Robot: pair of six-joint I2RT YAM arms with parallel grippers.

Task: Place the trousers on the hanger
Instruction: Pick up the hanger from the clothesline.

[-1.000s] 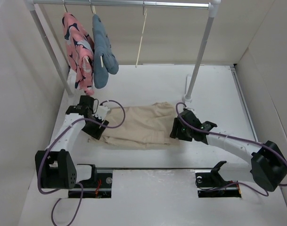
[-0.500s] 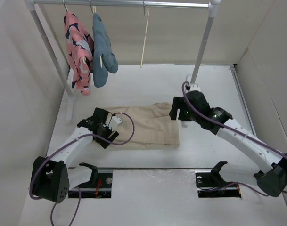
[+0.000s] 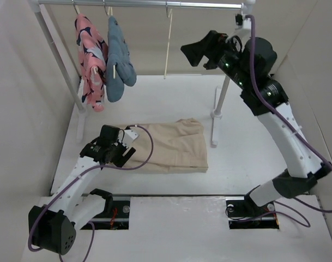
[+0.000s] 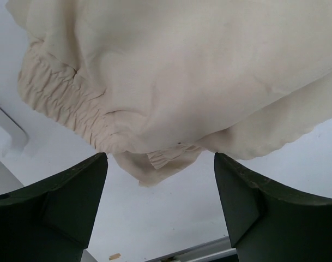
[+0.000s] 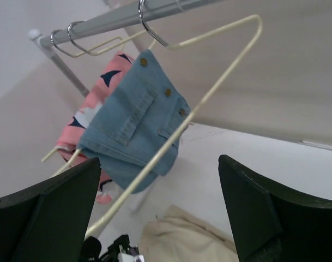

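You are looking at large beige cloth trousers point(image 4: 198, 71): soft, matt, wrinkled, gathered waistband | thin cream triangular hanger point(image 5: 194, 109): smooth, faint sheen, material unclear | grey metal rail point(image 5: 111, 23): smooth, glossy | blue denim garment point(image 5: 136, 123): coarse, matt, brassy studs.

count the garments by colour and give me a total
pink patterned garment, hanging on the rail: 1
blue denim garment, hanging on the rail: 1
beige trousers, lying on the table: 1
total: 3

Top: high, looking down. Left wrist: close over trousers point(image 4: 182, 82). Right wrist: raised, facing hanger point(image 5: 215, 31), trousers below.
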